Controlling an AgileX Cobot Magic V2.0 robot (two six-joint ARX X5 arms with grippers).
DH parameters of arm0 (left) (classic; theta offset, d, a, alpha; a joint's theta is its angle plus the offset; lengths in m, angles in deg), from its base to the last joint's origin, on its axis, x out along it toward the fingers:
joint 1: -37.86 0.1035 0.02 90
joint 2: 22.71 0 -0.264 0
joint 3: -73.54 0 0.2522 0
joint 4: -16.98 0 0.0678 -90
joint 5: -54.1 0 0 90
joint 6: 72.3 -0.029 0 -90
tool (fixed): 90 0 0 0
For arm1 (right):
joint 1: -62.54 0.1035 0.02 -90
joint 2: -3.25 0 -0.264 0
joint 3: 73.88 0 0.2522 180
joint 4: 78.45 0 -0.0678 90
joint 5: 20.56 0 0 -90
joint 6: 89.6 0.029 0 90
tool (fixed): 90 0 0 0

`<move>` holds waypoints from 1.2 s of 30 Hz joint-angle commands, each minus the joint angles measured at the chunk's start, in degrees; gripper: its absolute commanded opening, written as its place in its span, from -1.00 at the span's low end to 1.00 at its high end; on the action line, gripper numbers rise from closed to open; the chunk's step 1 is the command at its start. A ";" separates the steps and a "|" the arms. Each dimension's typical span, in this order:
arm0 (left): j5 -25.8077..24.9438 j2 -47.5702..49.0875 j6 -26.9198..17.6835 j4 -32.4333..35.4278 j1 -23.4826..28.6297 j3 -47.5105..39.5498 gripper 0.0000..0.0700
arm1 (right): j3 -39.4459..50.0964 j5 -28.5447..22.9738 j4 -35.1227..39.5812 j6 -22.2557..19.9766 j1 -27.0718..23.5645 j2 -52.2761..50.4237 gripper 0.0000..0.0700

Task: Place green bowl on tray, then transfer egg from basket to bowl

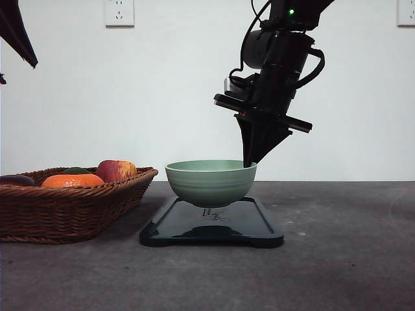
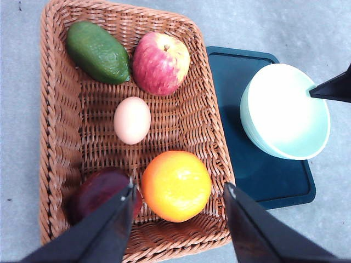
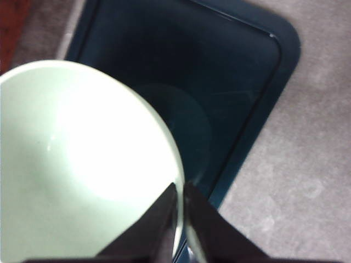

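My right hand [image 3: 180,200] pinches bowl [image 1: 211,181] rim over tray [image 1: 211,227]: rigid, glazed, slippery, breakable. Left hand [image 2: 178,192] open.

Right gripper [image 3: 180,204]: dark fingers pinched on the rim of the green bowl [image 3: 82,170], one finger inside, one outside, rim edge btwn them. Bowl interior pale, bright glare at centre, nothing in it. Under and beside it, the tray [image 3: 241,71], dark navy w/ rounded corner and low raised rim, bowl's round reflection on its surface. Grey speckled table [image 3: 307,181] beyond tray edge.
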 commanded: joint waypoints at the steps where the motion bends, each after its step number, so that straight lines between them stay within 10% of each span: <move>1: -0.20 -0.50 -0.43 0.40 -0.11 1.46 -0.08 | -1.44 -0.03 0.44 0.59 0.34 1.92 -0.98; 29: -0.20 -0.50 -0.46 0.21 -0.11 1.46 -0.08 | -1.46 -1.73 -4.50 -1.46 0.40 -4.36 -0.58; 36: -0.18 -0.50 -0.87 -1.96 -0.11 1.46 -0.08 | 13.32 -1.20 8.29 -1.46 1.07 -16.99 -0.58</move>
